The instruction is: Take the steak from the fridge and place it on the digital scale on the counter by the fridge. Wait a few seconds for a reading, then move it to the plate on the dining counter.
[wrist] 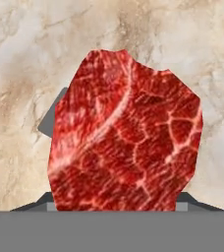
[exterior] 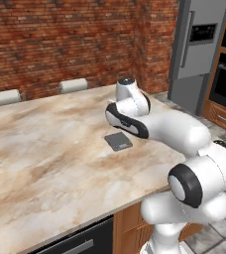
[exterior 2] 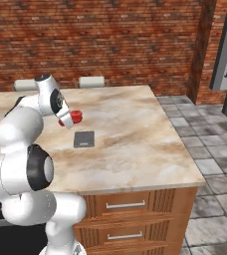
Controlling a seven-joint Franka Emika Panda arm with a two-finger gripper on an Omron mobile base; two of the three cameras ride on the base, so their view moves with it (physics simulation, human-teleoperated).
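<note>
Steak (wrist: 126, 135) clamped in pincer (exterior 2: 71, 118), hanging above the marble surface (exterior 2: 135, 134), just beside the digital scale (exterior 2: 84, 139) and not yet over it, presumably lining up for weighing.

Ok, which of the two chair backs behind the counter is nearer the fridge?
The right-hand chair back, towards the fridge; the other chair back stands farther left along the counter.

The white arm (exterior: 174, 129) rises from the base, folds at a dark-jointed elbow and reaches forward and low. The gripper (exterior 2: 71, 118) points downward, its fingers (wrist: 182, 203) closed against a held item, with the wrist tilted slightly.
</note>
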